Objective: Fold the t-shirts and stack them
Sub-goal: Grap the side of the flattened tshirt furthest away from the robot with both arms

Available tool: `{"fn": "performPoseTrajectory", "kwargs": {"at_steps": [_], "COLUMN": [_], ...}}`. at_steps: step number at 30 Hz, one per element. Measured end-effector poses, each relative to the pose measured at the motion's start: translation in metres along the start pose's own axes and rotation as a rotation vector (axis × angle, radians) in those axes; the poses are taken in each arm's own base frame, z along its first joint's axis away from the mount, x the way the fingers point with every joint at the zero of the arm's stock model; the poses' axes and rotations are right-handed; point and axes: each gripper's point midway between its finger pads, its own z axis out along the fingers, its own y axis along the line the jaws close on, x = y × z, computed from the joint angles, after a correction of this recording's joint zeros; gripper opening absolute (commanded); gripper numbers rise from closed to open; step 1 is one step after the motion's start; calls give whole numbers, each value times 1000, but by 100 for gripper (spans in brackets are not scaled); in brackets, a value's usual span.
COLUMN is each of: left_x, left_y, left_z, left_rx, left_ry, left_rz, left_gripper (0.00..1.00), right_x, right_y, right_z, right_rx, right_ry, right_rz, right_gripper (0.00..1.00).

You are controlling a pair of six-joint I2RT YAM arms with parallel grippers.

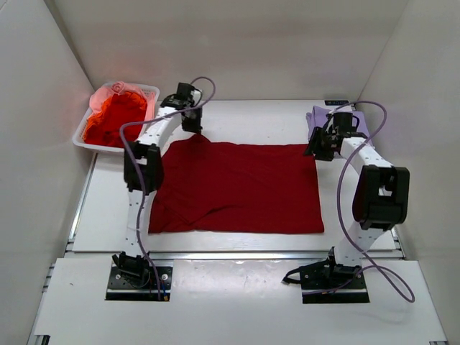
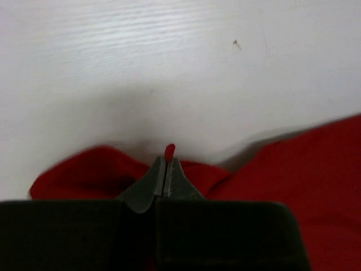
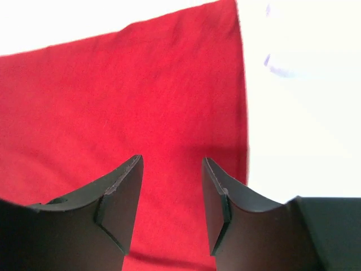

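A large dark red t-shirt [image 1: 241,187] lies spread flat on the white table. My left gripper [image 1: 192,129] is at its far left corner, shut on a pinch of the red cloth [image 2: 169,151]; a bit of cloth sticks out past the fingertips. My right gripper [image 1: 314,149] hovers over the shirt's far right corner, open and empty, with the red cloth [image 3: 141,101] showing between its fingers. A pale lavender t-shirt [image 1: 320,119] lies folded at the back right, behind the right gripper. Orange-red and pink shirts [image 1: 115,115] fill the basket at back left.
The white plastic basket [image 1: 152,92] stands at the table's back left corner, close to the left arm. White walls close in the table on three sides. The table's near edge [image 1: 237,255] runs in front of the shirt.
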Motion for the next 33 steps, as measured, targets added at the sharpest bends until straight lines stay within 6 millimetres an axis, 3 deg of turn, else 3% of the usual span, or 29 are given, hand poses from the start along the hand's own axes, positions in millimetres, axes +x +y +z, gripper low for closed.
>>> {"fn": "performPoseTrajectory", "kwargs": {"at_steps": [4, 6, 9, 12, 19, 25, 28, 30, 33], "left_x": [-21, -48, -80, -88, -68, -67, -67, -67, -66], "left_y": [15, 20, 16, 8, 5, 14, 19, 22, 27], "left_z": [-70, -107, -140, -141, -115, -114, -115, -115, -113], "left_rx": [14, 23, 46, 74, 85, 83, 79, 75, 70], "left_ry": [-149, -262, -386, -414, -345, -343, -344, -345, -343], "left_rz": [-83, -103, -97, -86, -89, -105, -111, -116, -124], "left_gripper": [0, 0, 0, 0, 0, 0, 0, 0, 0], "right_x": [-15, -19, -25, -33, -73, -62, -59, -56, -54], "right_y": [-12, -18, -24, -25, -25, -26, -27, -26, -29], "right_z": [26, 40, 59, 72, 99, 110, 109, 109, 108], "right_rx": [44, 67, 85, 102, 138, 165, 176, 180, 190], "right_ry": [1, 16, 31, 33, 6, 59, 69, 83, 95], "right_rz": [-1, 2, 5, -1, -16, -20, -23, -28, -29], "right_gripper": [44, 43, 44, 45, 44, 40, 30, 12, 0]}}
